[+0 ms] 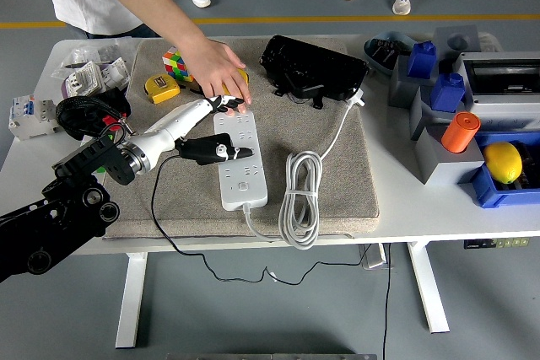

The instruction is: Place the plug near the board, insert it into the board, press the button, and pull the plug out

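Note:
A white power strip [240,176] lies lengthwise on the grey mat [337,183], and its white cable is coiled [301,190] to its right. My left hand [218,132] reaches in from the left over the strip's far half. It is shut on the black plug [205,151], which lies sideways over the sockets with its tip pointing right. The plug's black cord [157,208] runs off the table's front edge. A person's hand [217,72] rests flat on the strip's far end, just beyond my fingers.
A black bag [310,67] lies at the mat's far side. A colour cube [177,65] and a yellow tape measure [160,88] sit at far left. Grey and blue bins, an orange cylinder [460,131] and a lemon [503,161] stand at right.

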Robot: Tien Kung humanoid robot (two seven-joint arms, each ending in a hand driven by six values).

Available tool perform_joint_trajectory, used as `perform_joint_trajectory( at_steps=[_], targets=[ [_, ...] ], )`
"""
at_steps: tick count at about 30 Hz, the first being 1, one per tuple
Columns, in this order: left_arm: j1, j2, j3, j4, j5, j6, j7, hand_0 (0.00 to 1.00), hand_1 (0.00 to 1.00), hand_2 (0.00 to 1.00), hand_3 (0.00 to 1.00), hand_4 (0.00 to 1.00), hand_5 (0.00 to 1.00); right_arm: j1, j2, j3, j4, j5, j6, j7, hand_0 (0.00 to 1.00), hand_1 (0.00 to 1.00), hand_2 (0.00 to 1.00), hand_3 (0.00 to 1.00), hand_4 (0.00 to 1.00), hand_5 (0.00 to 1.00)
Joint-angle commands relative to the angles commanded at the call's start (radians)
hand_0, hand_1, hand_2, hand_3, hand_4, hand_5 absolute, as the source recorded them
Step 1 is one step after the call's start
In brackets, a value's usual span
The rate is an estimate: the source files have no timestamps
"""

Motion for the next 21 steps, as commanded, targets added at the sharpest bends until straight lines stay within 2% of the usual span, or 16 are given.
perform_joint_trajectory(
  at_steps=[5, 6, 10, 12, 21],
  targets=[
    [-0.014, -0.017, 0.015, 0.033, 0.091, 0.014, 0.005, 0.762, 0.795, 0.831, 0.798, 0.998, 0.353, 0.001, -0.002, -0.004, 0.0, 0.001, 0.0, 0.0, 0.711, 0.713, 0.7, 0.598, 0.998, 0.604],
    [-0.016, -0.019, 0.017, 0.038, 0.093, 0.017, 0.005, 0.705, 0.727, 0.767, 0.778, 0.998, 0.372, 0.001, -0.002, -0.004, 0.0, 0.001, 0.0, 0.0, 0.71, 0.714, 0.7, 0.598, 0.998, 0.605],
    [-0.031, -0.032, 0.03, 0.067, 0.104, 0.036, 0.002, 0.705, 0.727, 0.767, 0.778, 0.998, 0.372, 0.001, -0.005, -0.008, 0.0, 0.002, 0.0, 0.0, 0.71, 0.714, 0.7, 0.598, 0.998, 0.605],
    [-0.04, -0.039, 0.034, 0.083, 0.107, 0.029, 0.016, 0.677, 0.695, 0.73, 0.765, 0.998, 0.398, 0.001, -0.007, -0.011, 0.0, 0.002, 0.0, 0.0, 0.711, 0.714, 0.7, 0.598, 0.998, 0.606],
    [-0.07, -0.06, 0.067, 0.158, 0.118, 0.005, 0.061, 0.667, 0.686, 0.72, 0.761, 0.998, 0.412, 0.002, -0.01, -0.015, 0.002, 0.001, 0.0, 0.0, 0.71, 0.714, 0.7, 0.598, 0.998, 0.606]
  ],
)
